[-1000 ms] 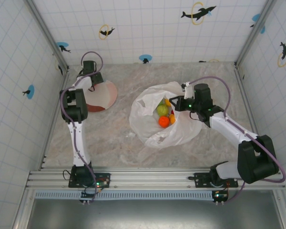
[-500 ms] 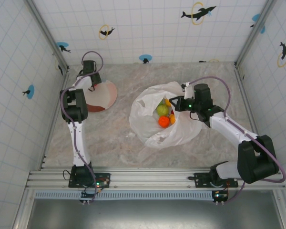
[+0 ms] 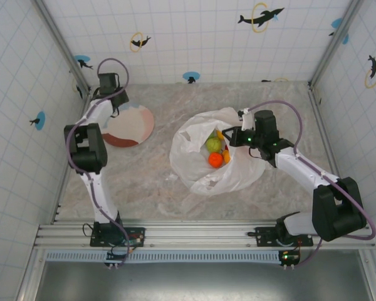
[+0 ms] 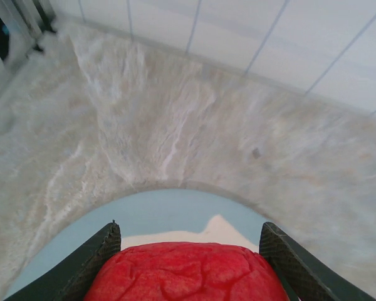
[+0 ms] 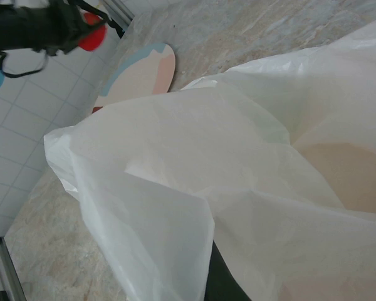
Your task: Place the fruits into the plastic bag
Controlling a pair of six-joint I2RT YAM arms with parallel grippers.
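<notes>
Above marbled table [image 3: 150, 179] (tiled walls [image 3: 194, 37] around), left gripper [image 4: 189, 233] pinches red fruit [image 4: 188, 274]; right gripper's [image 3: 235, 136] grip unclear behind plastic bag [image 5: 175, 163].

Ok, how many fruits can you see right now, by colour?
Red fruits: 2, one in the left end effector, one in the bag
Green fruit: 1, in the plastic bag
Orange to yellow-orange fruits: 3, in the bag
Total: 6 in view

Pink plate [image 3: 135, 125], marble table [image 3: 144, 182], tiled walls [image 3: 194, 37]
</notes>
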